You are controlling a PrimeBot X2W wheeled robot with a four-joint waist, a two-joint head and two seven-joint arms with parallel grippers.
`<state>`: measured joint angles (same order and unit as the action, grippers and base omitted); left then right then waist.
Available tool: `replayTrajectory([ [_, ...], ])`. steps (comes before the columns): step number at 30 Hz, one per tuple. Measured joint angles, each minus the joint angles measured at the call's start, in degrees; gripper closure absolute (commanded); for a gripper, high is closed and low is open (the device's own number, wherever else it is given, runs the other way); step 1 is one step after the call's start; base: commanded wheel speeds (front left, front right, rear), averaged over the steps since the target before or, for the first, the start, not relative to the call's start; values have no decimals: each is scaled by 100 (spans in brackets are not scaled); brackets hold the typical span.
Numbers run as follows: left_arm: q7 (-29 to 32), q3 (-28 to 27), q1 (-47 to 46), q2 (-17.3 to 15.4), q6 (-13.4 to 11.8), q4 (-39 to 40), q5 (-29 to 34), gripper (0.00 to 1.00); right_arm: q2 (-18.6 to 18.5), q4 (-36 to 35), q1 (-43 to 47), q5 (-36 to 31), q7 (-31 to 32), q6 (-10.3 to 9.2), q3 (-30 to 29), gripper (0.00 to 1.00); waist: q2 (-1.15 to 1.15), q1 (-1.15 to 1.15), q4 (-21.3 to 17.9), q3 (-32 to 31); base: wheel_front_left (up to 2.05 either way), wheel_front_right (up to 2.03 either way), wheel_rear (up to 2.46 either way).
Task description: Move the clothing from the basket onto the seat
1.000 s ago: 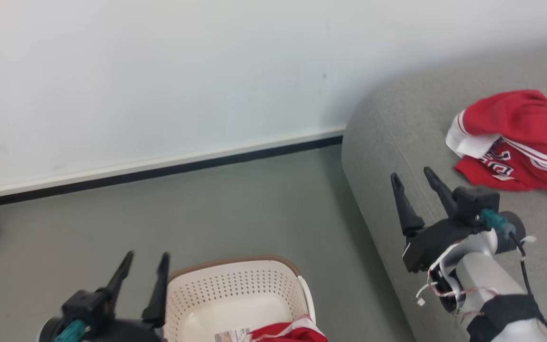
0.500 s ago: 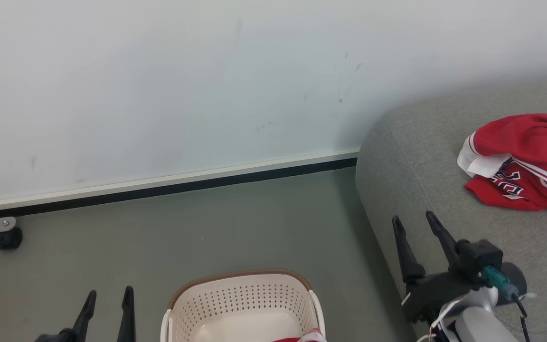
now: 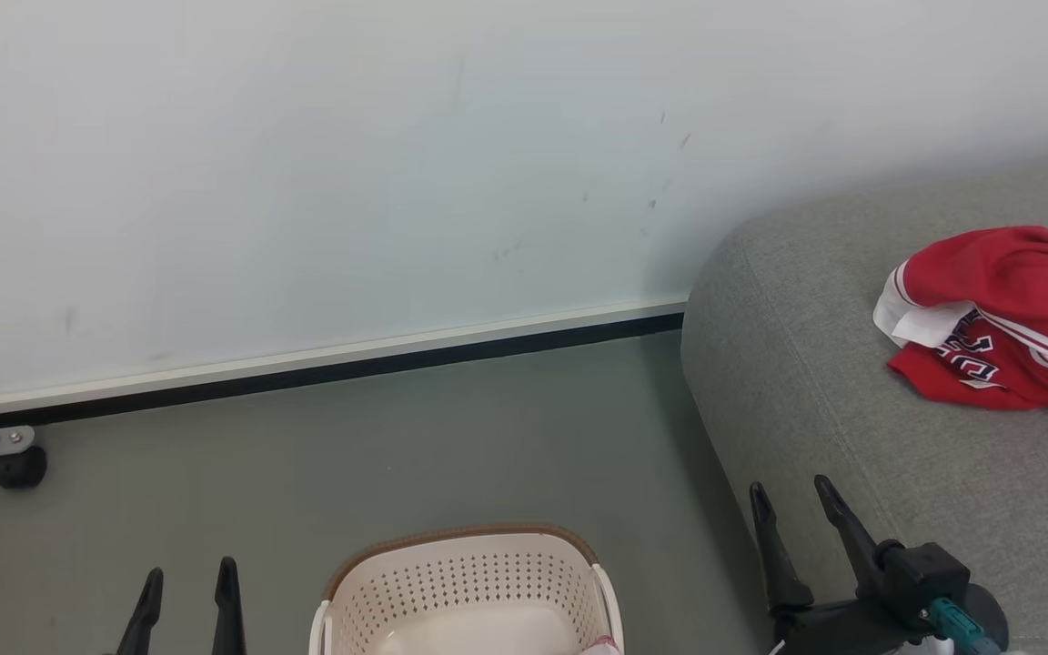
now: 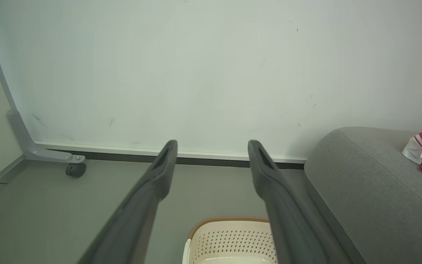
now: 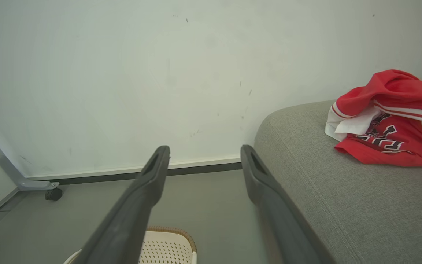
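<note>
Red clothing crumpled on grey woven rnd-cornered seat.

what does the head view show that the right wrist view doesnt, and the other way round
Head view, of these two: the open left gripper, left of the basket. Right wrist view, of these two: the slanted grey frame post above the caster. Both: the open right gripper, the basket's brown rim, the red clothing lying on the grey seat, the caster, the wall and the floor.
</note>
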<state>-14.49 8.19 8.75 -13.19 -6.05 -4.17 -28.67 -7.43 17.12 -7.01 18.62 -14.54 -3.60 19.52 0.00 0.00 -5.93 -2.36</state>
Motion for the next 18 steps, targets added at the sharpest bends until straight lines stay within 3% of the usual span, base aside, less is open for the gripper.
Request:
replayTrajectory([
  [18,0,-169,125,82,-49,309,198,0,24,-430,300,-51,0,-127,-87,0,0,0,-3,57,0,0,0],
])
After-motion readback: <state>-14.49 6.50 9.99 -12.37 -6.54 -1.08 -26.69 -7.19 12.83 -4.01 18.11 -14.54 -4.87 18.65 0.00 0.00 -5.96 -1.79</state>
